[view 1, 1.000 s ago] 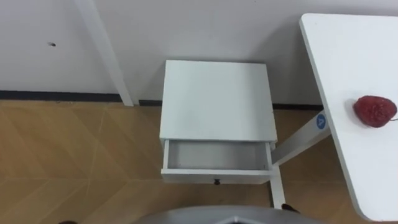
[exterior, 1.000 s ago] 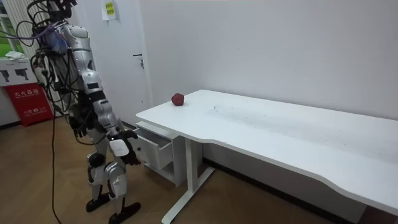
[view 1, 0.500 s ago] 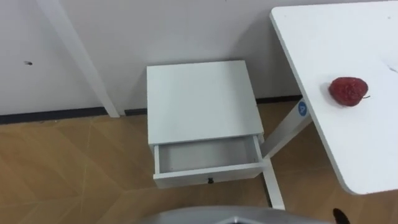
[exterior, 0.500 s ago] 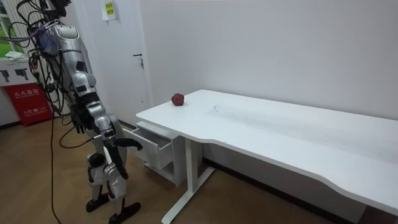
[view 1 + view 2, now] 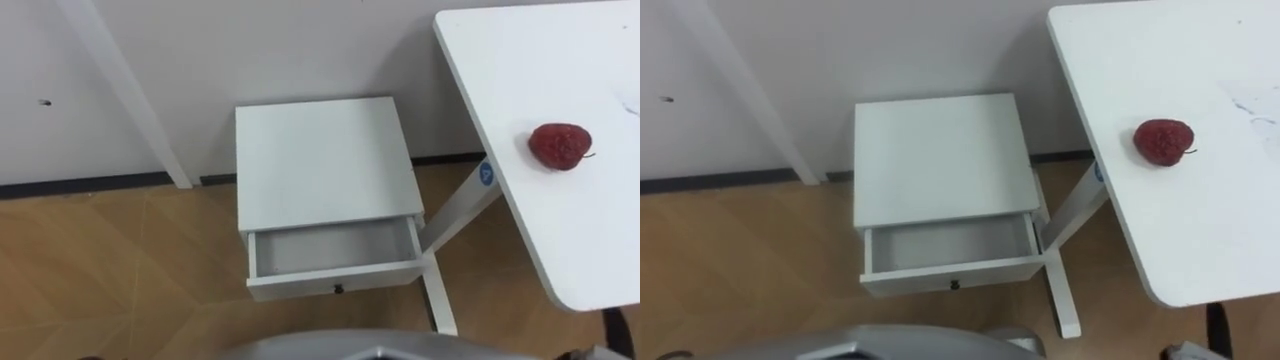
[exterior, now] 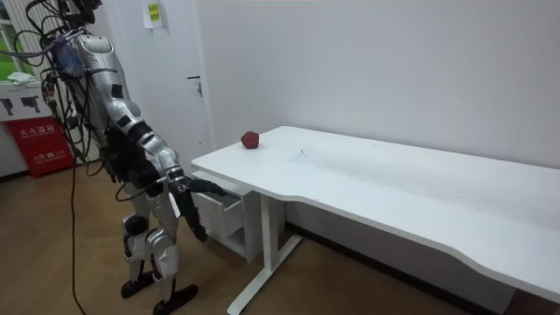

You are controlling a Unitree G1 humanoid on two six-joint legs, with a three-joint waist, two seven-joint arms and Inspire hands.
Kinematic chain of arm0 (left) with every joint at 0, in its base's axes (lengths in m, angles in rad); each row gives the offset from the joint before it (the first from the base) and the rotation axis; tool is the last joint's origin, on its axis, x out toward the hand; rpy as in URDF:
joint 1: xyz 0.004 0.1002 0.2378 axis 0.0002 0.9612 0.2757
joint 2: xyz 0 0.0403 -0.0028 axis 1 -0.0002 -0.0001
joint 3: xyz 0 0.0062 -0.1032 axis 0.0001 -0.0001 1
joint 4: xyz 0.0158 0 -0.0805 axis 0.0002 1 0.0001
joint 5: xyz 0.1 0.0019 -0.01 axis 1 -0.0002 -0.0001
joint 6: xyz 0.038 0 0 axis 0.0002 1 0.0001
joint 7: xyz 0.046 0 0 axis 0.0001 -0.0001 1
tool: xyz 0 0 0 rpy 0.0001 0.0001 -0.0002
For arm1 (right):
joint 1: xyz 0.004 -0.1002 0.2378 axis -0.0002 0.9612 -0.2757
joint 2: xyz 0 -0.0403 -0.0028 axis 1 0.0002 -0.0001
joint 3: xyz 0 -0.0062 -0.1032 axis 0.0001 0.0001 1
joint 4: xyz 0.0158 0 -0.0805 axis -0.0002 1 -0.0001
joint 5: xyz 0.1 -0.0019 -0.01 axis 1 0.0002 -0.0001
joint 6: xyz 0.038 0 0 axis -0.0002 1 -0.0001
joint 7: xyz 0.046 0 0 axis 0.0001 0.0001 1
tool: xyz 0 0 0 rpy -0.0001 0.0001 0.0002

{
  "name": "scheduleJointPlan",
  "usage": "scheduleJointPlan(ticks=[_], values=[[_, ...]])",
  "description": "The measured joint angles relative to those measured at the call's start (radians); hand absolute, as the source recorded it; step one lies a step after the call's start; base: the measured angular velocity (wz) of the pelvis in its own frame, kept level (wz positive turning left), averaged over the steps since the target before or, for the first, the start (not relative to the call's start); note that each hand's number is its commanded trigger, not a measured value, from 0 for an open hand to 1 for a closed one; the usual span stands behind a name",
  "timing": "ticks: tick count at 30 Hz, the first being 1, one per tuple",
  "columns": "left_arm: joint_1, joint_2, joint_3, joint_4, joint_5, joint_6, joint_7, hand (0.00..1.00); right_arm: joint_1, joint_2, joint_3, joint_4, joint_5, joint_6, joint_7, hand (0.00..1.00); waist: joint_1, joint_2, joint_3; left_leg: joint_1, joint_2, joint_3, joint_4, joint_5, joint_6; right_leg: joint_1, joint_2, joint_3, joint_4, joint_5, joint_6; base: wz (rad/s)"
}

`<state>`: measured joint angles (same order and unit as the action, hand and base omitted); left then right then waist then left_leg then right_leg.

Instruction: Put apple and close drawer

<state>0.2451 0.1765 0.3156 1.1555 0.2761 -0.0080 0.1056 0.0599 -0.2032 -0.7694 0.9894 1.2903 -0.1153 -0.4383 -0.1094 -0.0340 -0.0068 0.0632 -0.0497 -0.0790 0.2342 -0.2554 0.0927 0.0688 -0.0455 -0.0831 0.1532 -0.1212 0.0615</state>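
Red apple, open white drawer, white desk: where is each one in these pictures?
Red apple [image 5: 559, 146]: left eye view, middle of its skin.
Open white drawer [image 5: 335, 250]: left eye view, its bare inner floor.
White desk [image 5: 520, 70]: left eye view, bare tabletop beside the wall.

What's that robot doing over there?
The robot stands in front of a small white cabinet whose drawer is pulled open with nothing inside. The apple lies on the white table next to the cabinet, and nothing is touching it. The robot's right hand is held out in front of it, near the table's edge, well short of the apple.
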Motion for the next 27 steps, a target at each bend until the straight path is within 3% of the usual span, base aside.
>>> scheduleJointPlan(ticks=[7,9,12,16,20,27], values=[[-0.003,0.001,-0.005,-0.027,0.002,-0.019,0.000,0.00,-0.002,-0.013,0.042,-0.265,-0.045,-0.089,-0.171,0.00,0.008,-0.002,0.0049,-0.004,0.003,0.021,-0.014,0.003,-0.001,-0.019,0.001,0.006,0.000,0.000,0.000,-0.09],[-0.005,0.002,-0.004,-0.027,0.002,-0.031,0.000,0.00,-0.002,-0.017,0.046,-0.344,-0.121,-0.115,-0.206,0.00,0.010,-0.002,0.0050,-0.003,0.003,0.022,-0.015,0.003,-0.001,-0.019,0.001,0.007,0.001,0.000,0.000,-0.02],[0.001,0.002,-0.005,-0.029,0.002,-0.036,0.001,0.00,-0.003,-0.020,0.081,-0.422,-0.214,-0.129,-0.232,0.00,0.013,-0.003,0.0054,-0.003,0.003,0.022,-0.015,0.004,-0.001,-0.019,0.001,0.007,0.000,0.000,0.000,0.00],[0.003,0.003,-0.037,-0.038,0.002,-0.036,0.013,0.00,-0.005,-0.031,0.129,-0.495,-0.318,-0.136,-0.306,0.00,0.021,-0.007,0.0150,-0.004,0.003,0.020,-0.014,0.003,-0.001,-0.019,0.001,0.009,0.000,0.000,0.000,0.00],[0.000,0.007,-0.062,-0.038,0.001,-0.037,0.015,0.00,-0.003,-0.034,0.160,-0.610,-0.361,-0.137,-0.390,0.00,0.023,-0.001,0.0133,-0.026,0.002,0.020,-0.011,0.006,-0.002,-0.041,0.001,0.007,0.003,0.001,-0.002,0.00],[-0.013,0.010,-0.106,-0.036,0.002,-0.045,0.013,0.00,0.000,-0.059,0.277,-0.765,-0.712,-0.158,-0.419,0.00,0.037,0.003,0.0033,-0.031,0.003,0.022,-0.014,0.013,-0.004,-0.055,0.000,0.000,0.017,0.001,-0.002,0.00]])
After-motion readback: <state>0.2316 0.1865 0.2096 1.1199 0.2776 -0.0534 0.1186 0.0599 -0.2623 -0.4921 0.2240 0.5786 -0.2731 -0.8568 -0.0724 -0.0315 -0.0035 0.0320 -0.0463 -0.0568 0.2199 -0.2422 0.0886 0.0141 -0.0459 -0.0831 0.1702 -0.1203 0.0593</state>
